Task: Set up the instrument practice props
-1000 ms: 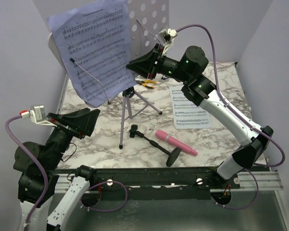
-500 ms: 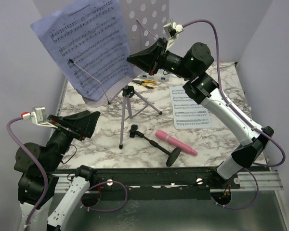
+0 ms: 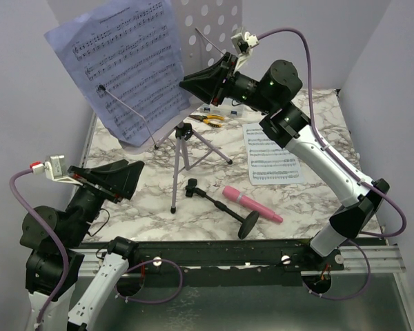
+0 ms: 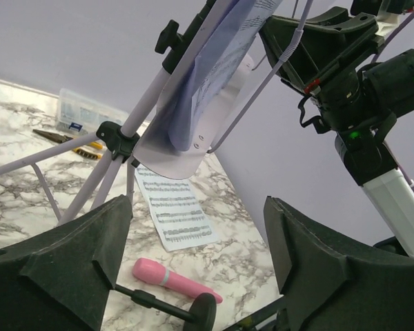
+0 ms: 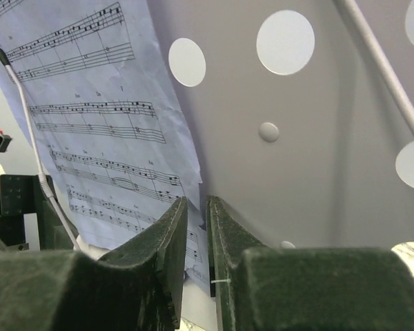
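Top view: right gripper at upper centre, tips at right edge of lavender sheet music leaning on perforated stand plate atop tripod. Left gripper at lower left, spread, empty. White sheet music flat, right of centre. Pink microphone and black mic stand lying at bottom centre.
Left wrist: fingers wide apart, nothing between.
Right wrist: fingers a thin slit apart, lavender edge at slit, not clamped.
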Tool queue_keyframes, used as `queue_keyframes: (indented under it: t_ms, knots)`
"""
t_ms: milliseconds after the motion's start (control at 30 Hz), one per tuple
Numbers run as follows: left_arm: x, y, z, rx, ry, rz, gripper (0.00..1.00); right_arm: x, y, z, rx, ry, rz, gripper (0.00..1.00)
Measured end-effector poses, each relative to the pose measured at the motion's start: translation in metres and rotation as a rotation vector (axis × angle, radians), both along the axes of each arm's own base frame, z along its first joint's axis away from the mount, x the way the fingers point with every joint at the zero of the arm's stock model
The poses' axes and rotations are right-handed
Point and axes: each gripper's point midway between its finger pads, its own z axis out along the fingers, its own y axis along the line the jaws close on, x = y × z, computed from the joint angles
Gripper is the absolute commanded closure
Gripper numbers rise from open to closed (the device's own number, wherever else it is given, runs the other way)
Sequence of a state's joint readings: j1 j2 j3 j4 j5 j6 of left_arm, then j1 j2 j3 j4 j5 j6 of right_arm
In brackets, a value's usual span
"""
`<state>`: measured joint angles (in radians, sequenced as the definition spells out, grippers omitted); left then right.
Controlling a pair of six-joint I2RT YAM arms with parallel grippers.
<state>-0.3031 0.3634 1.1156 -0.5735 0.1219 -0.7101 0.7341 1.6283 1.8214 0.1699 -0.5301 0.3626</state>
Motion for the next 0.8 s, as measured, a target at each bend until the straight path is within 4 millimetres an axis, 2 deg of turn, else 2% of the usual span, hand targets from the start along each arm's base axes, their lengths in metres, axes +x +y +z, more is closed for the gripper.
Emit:
queue_keyframes:
  t_ms: [200, 367, 500, 567, 633, 700, 800]
  knots:
    - [-0.005, 0.002, -0.002, -0.003, -0.011, 0.000, 0.06, 0.003, -0.005, -0.003, -0.009, 0.021, -0.038, 0.66]
    - [-0.009, 0.003, -0.005, -0.003, -0.019, -0.001, 0.02, 0.000, -0.019, 0.002, -0.016, 0.033, -0.091, 0.56]
    - [-0.011, 0.003, -0.012, 0.003, -0.021, -0.001, 0.01, -0.016, -0.043, 0.001, -0.029, 0.028, -0.140, 0.49]
    - [-0.012, 0.004, -0.015, 0.006, -0.023, -0.002, 0.01, -0.027, -0.061, -0.006, -0.043, 0.019, -0.173, 0.47]
    - [-0.015, 0.004, -0.021, 0.011, -0.022, -0.005, 0.01, -0.037, -0.083, -0.022, -0.062, 0.011, -0.234, 0.46]
    - [-0.018, 0.004, -0.025, 0.013, -0.027, -0.007, 0.01, -0.041, -0.108, -0.047, -0.083, 0.022, -0.329, 0.46]
    - [-0.021, 0.004, -0.031, 0.014, -0.032, -0.013, 0.01, -0.036, -0.144, -0.108, -0.124, 0.084, -0.494, 0.47]
